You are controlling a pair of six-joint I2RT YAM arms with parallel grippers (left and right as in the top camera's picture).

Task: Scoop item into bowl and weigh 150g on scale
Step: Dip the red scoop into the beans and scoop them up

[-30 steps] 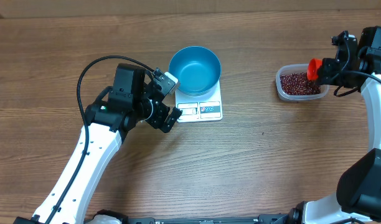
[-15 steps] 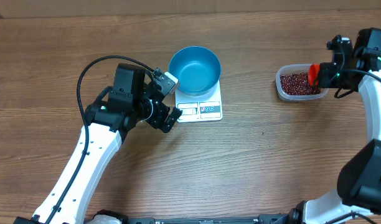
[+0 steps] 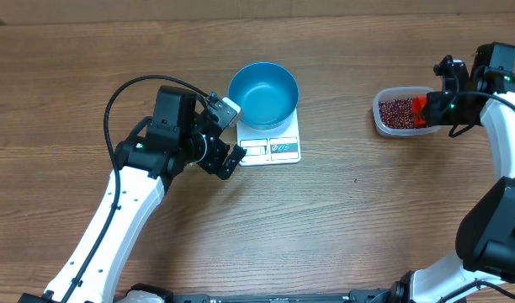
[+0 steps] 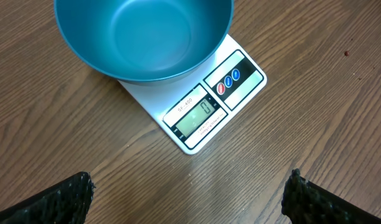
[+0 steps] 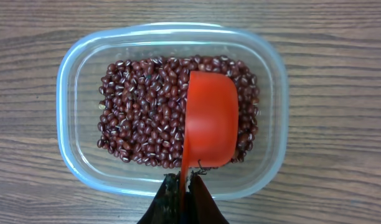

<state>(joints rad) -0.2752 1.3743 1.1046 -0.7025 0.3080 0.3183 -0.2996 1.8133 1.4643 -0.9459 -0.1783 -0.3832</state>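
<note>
— Beans (image 5: 147,118): where do they lie?

— All in the clear tub (image 5: 69,149), a loose maroon heap on its floor. The tub sits at the far right of the table (image 3: 367,227), directly under my right wrist.

— And your right gripper?

— My right gripper (image 5: 185,196) is pinched fully together on the thin handle of the red scoop (image 5: 212,118). The scoop's cup lies over the right half of the heap, inside the tub's rim. Whether its lip digs into the beans I cannot tell.

— The left one?

— My left gripper (image 4: 190,196) stands spread as wide as it goes and holds nothing. Its two dark fingertips (image 4: 60,199) show at the bottom corners of my wrist view, over bare wood just in front of the scale (image 4: 203,115).

— Where is the bowl?

— The blue bowl (image 4: 144,37) stands upright on the scale, covering the rear of its platform. The display window and the button panel at the front edge are uncovered. I cannot read the digits. Seen from overhead, bowl and scale sit near the middle of the table, well apart from the tub, with my left gripper just to their left.
</note>
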